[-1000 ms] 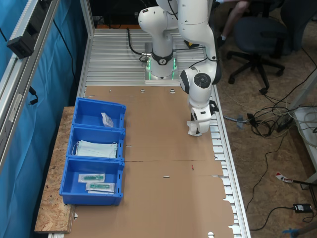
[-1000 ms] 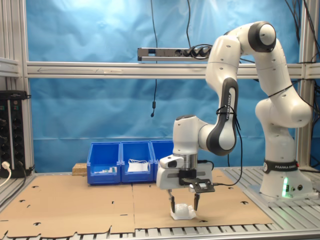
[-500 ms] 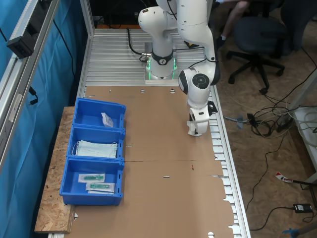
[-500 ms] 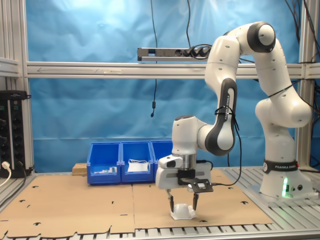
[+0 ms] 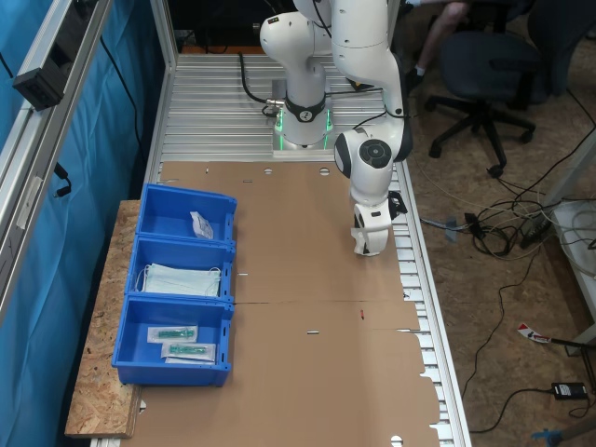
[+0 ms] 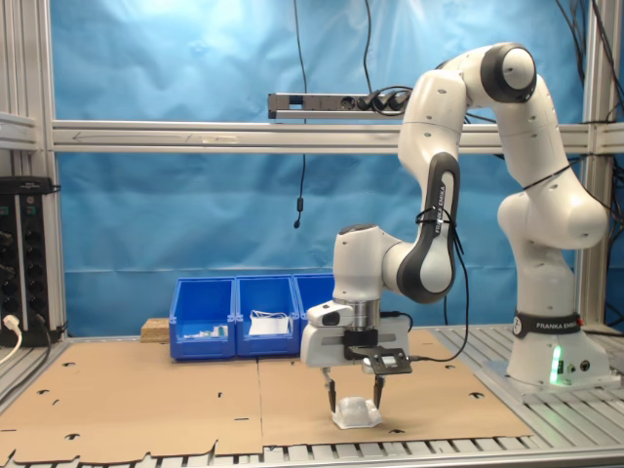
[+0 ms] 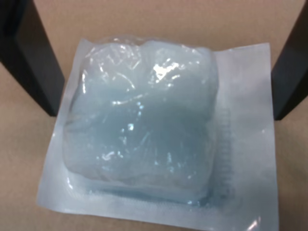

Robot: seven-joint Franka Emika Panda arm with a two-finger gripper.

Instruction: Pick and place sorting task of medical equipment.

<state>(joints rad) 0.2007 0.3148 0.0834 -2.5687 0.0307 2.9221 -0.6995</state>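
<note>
My claw (image 6: 353, 395) hangs wide open over the packet (image 6: 355, 415), low and right of centre in the second exterior view, fingers (image 7: 31, 57) either side but not touching. Over the last second it has drifted slightly sideways to centre on it, so I judge closing comes next; the bins (image 5: 177, 284) wait well apart.

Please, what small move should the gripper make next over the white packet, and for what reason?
Probably lower a little more, then close. In the wrist view the open gripper has its dark fingers on either side of the small white crinkly-wrapped packet, which lies flat on the brown cardboard. In the second exterior view the fingertips hang beside it, below its top.
</note>
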